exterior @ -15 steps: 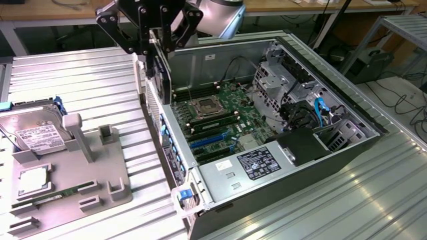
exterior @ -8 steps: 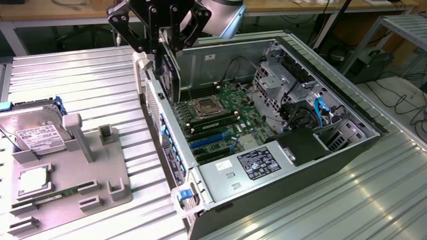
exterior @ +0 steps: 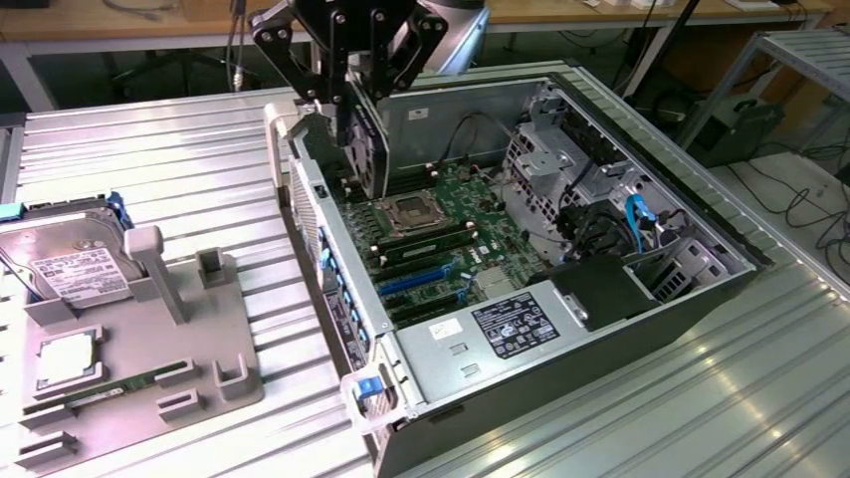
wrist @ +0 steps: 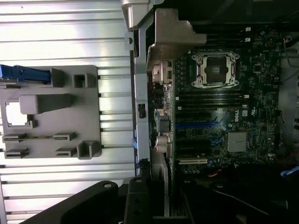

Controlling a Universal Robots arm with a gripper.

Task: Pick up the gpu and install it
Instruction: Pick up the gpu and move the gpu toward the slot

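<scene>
One gripper point(exterior: 358, 98) was clamped on the gpu point(exterior: 364, 149), the card hanging upright over the motherboard point(exterior: 452, 234); the blue slots point(exterior: 418, 281) lay beyond, towards the power supply point(exterior: 512, 324).

Work surface: a ribbed metal table point(exterior: 159, 149) is seen, brightly lit, with glare caught along its ridges.
Rear: wooden bench tops point(exterior: 133, 22) are set along the back, with shadow beneath.
Exterior view's right: a pale metal rack point(exterior: 803, 50) is placed near a grey floor point(exterior: 763, 214), where dark cables point(exterior: 801, 199) are laid.
</scene>
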